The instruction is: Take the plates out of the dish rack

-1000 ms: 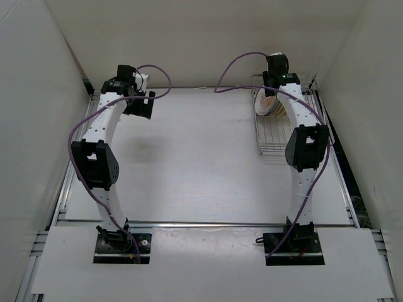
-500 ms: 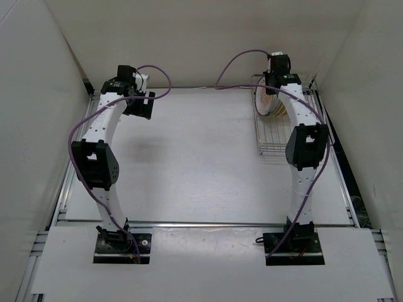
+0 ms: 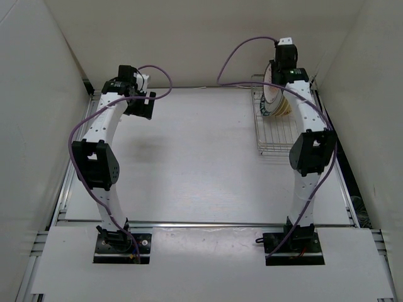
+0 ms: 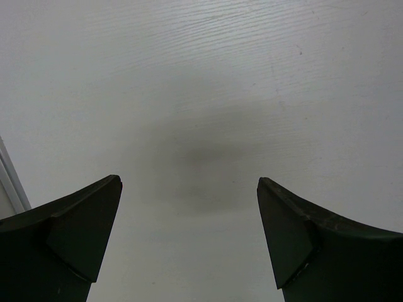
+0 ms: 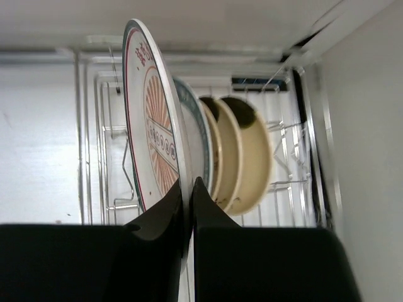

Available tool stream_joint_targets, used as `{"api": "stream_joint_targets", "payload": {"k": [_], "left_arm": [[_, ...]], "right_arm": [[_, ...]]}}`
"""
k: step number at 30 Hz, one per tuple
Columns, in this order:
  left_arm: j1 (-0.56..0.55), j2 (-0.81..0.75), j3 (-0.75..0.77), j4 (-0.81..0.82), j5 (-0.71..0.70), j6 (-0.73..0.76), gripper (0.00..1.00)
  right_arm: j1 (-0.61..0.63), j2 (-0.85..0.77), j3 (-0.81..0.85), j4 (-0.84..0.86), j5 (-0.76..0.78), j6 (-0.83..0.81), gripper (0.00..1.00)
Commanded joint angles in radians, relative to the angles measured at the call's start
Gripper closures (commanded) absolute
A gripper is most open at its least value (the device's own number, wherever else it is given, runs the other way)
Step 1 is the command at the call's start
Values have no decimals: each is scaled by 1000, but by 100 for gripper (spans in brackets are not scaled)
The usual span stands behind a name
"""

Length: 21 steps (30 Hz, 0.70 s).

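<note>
Right pincer (image 5: 187, 189) is clamping the rim of the front plate (image 5: 154, 138), white with an orange sunburst centre. It's being lifted on edge from the far end of the dish rack (image 3: 275, 135), far-right corner of the desk (image 3: 189, 163). Dark-rimmed plate (image 5: 200, 135) and cream plates (image 5: 252, 151) are sitting upright just behind it. Left pincer (image 4: 187, 185) is hanging fully released over bare desk, far left.

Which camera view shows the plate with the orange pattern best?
The right wrist view: the orange-patterned plate is held on edge up close, pattern clear, the right gripper shut on its rim. The top external view shows it small, partly behind the arm. The left wrist view does not show it.
</note>
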Motion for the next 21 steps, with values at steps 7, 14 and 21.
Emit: {"api": "stream_joint_targets", "payload": {"k": [7,14,21], "left_arm": [[-39,-67,38,6,15,-7,0],[-48,-67,90,-85,391,-7,0],[-48,-67,37,-201,885,18,0]], "right_arm": [[14,-274,-89,7,-243,-3,100],[25,-264,-276,-169,-1222,110,100],[80,-195,-392,-81,-1479,284,100]]}}
